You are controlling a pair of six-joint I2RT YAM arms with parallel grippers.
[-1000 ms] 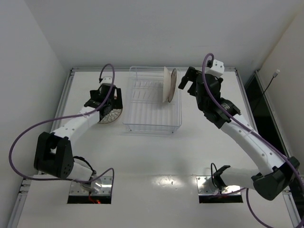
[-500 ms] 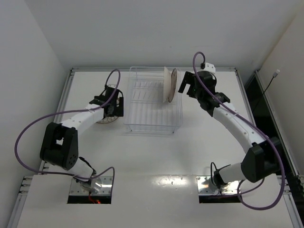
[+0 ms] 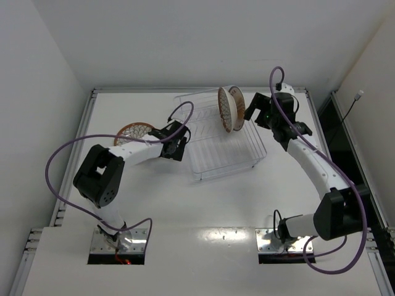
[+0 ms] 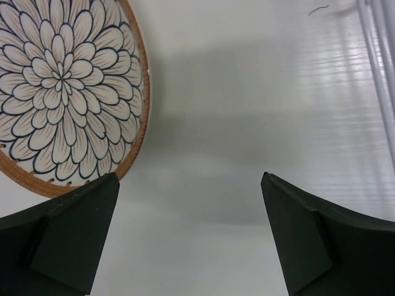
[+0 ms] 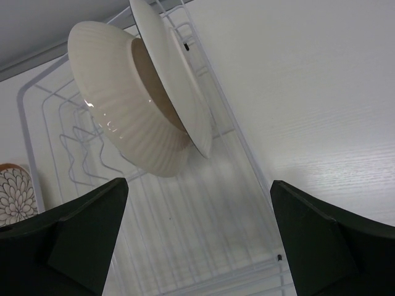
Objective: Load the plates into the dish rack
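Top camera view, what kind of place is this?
Likely a robot test cell, not a kitchen: a white table walled by plain panels, the left arm and right arm bolted at its edge, one dish rack.

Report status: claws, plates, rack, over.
Left claw open, empty, beside flat plate. Right claw open, empty, by rack. Two plates on edge in rack, rack skewed. Only left arm between flat plate and rack.

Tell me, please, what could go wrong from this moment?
First, the white wire dish rack sits askew, with the open left gripper close beside it; a push could slide it. Second, the two round pale-backed plates lean inside; the open right gripper nearby could knock them over.
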